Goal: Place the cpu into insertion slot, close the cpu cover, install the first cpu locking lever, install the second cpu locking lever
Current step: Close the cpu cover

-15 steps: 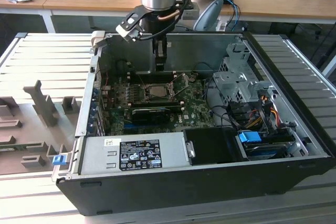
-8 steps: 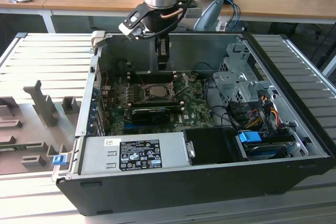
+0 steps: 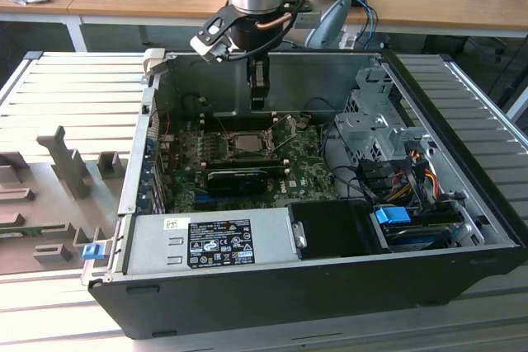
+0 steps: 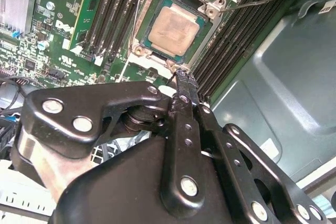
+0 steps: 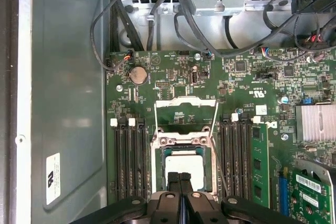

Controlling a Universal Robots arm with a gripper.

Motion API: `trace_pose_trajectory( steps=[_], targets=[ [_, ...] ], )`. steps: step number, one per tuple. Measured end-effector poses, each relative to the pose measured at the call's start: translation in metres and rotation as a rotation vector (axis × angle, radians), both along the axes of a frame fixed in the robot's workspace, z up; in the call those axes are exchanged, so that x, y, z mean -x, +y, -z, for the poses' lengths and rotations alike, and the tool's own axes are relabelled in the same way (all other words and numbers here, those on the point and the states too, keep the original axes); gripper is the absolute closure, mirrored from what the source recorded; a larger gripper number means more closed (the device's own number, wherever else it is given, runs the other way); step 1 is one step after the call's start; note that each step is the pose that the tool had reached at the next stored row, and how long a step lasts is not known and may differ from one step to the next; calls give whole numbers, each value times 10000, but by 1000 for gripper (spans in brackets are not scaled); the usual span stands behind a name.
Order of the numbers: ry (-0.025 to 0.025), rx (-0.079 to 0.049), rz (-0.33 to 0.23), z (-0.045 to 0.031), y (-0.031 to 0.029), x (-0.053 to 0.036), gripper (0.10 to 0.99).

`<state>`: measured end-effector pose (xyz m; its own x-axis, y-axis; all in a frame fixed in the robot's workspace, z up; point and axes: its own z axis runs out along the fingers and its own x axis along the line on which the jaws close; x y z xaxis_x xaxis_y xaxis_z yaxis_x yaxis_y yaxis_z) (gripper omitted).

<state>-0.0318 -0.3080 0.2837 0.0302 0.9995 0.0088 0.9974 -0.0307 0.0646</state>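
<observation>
In the exterior view, the grey power supply [image 3: 206, 241] lies at the lower centre, at the front of the open computer case [image 3: 474, 212]. Behind it, at the centre of the frame, is the green motherboard [image 3: 305, 175]. There the cpu [image 3: 247, 143] sits inside the insertion slot [image 4: 137, 50]. The cpu cover [image 5: 186, 99] is flipped open beside the slot. The pincer [image 3: 258, 103] hangs just over the slot's edge, clenched on nothing.

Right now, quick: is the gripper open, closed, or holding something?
Gripper: closed, holding nothing, fingertips together above the cpu, which sits in the insertion slot.
</observation>
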Motion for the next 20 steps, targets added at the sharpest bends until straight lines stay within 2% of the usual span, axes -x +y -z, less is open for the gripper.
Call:
trace_pose_trajectory(
  steps=[5, 20],
  targets=[
    [1, 0, -1, 0, 5, -13, 980],
    [0, 0, 1, 0, 13, -125, 980]
  ],
)
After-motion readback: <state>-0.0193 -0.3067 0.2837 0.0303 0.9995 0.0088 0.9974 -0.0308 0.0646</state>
